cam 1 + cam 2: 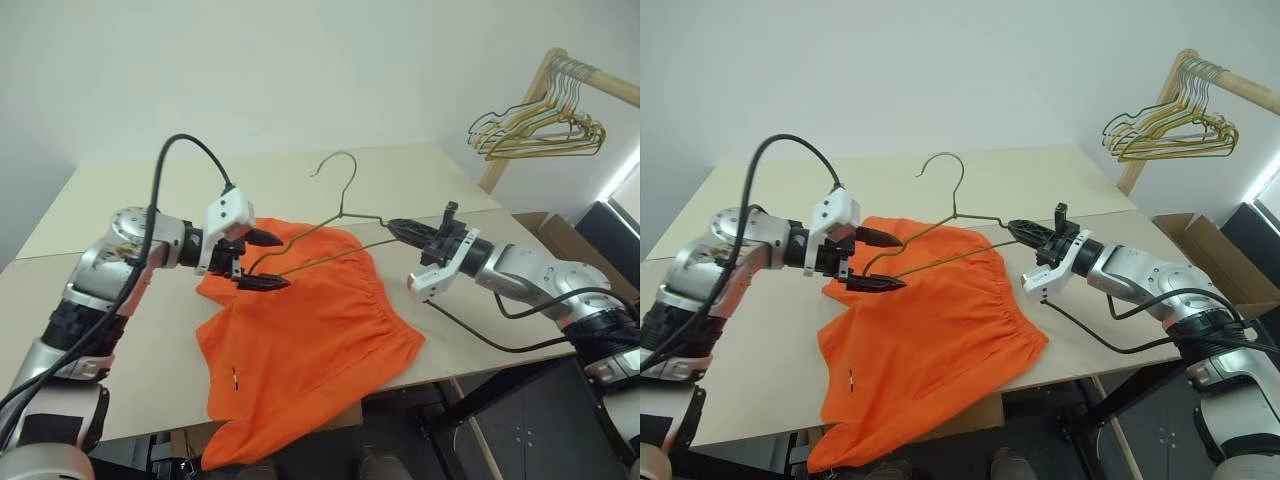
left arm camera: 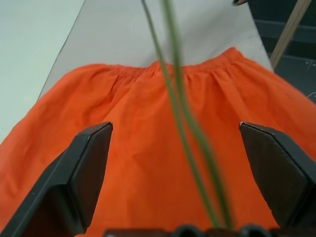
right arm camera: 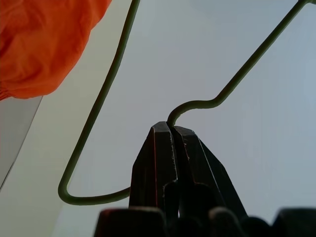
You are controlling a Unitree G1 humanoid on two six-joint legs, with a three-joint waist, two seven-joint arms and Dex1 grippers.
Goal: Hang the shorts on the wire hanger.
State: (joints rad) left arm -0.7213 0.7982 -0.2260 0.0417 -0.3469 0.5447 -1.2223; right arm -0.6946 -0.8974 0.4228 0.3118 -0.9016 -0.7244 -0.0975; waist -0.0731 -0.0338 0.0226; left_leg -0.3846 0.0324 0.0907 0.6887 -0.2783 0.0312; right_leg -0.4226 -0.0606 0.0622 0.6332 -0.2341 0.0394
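Left wrist view, wire hanger [image 2: 177, 113] blurred, shorts [image 2: 148, 163] cut off.

Both arms: silver-grey metal segments with black joint bands. Left gripper [image 1: 256, 260] and right gripper [image 1: 398, 228]: white blocky housing, two tapered black fingers [image 2: 79, 182]. Thick black cable arcs over left forearm; thinner black cable loops under right forearm.

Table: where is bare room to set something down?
The table is bare behind the shorts toward the wall, and left of them. The middle is crowded: the wire hanger is held above the shorts by the right gripper, the open left gripper around it.
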